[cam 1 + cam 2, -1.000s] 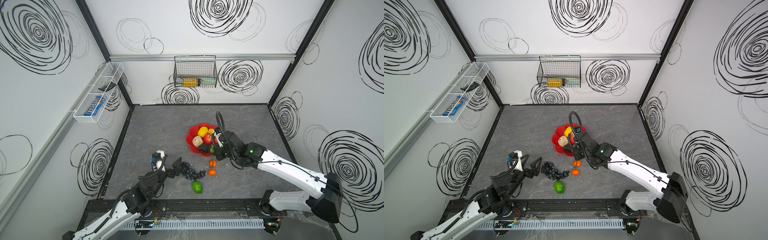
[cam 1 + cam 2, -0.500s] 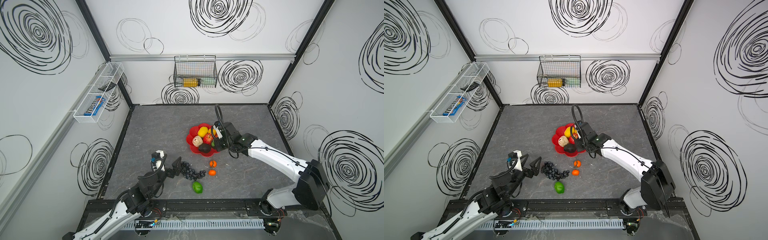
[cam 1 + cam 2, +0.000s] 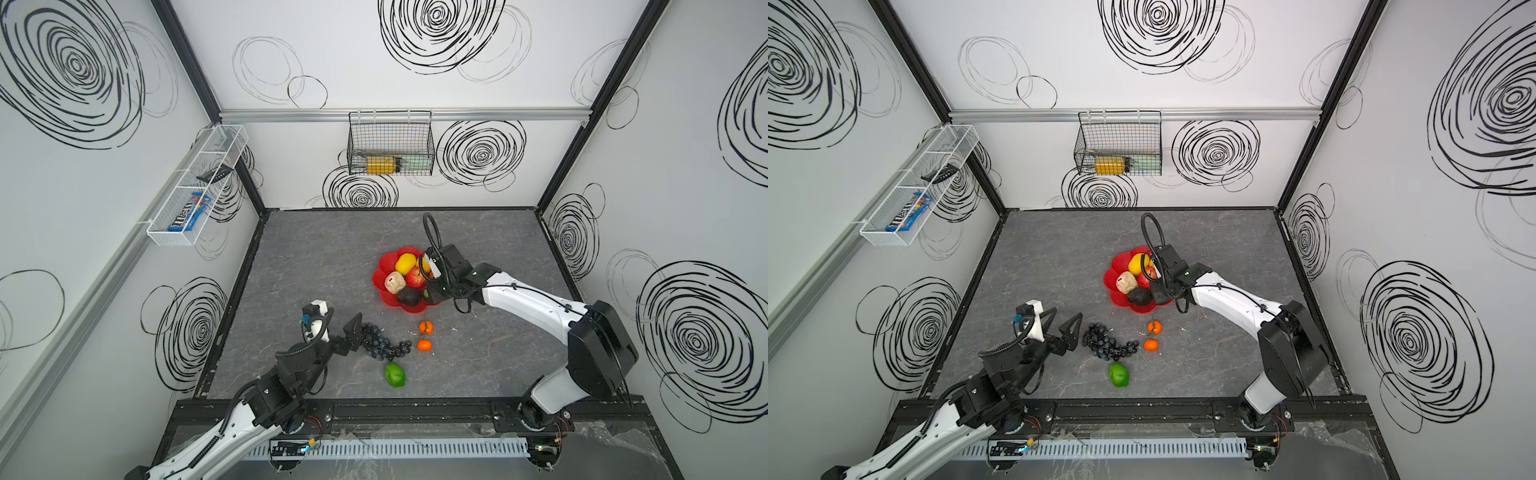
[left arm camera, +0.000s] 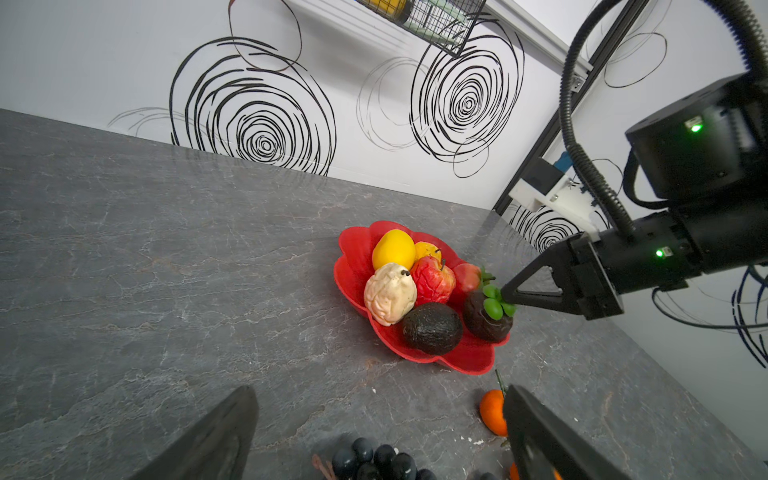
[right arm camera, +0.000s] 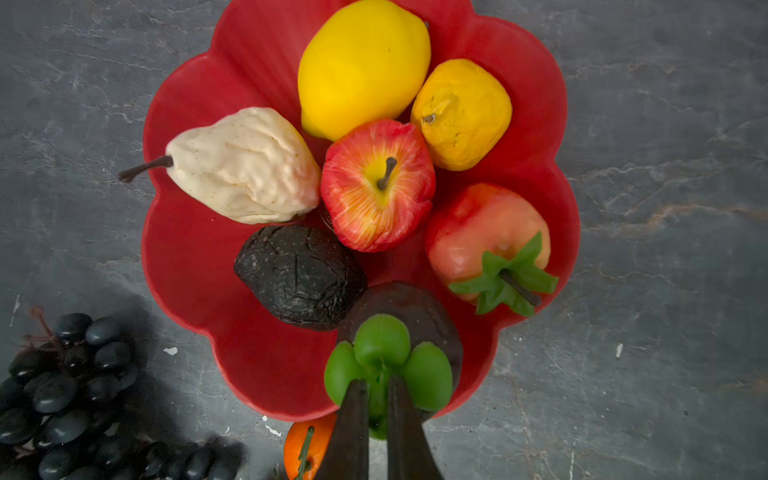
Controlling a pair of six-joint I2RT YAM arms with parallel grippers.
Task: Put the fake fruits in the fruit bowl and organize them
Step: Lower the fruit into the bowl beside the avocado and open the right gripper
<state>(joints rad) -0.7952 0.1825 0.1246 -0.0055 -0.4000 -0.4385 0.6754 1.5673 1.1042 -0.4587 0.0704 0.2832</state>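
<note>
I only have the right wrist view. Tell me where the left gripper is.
Observer: The left gripper is open, beside the grapes; I cannot tell if it touches them.
Operator: Report loose fruit outside my view.
Observer: A green fruit lies loose below the grapes in both top views.
Operator: Count the oranges.
Observer: Two: one orange nearer the bowl, a second orange at the grapes' tip.

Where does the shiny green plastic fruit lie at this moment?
In both top views the shiny green plastic fruit lies alone on the grey table, near its front edge, just on the near side of the dark plastic grape bunch.
</note>
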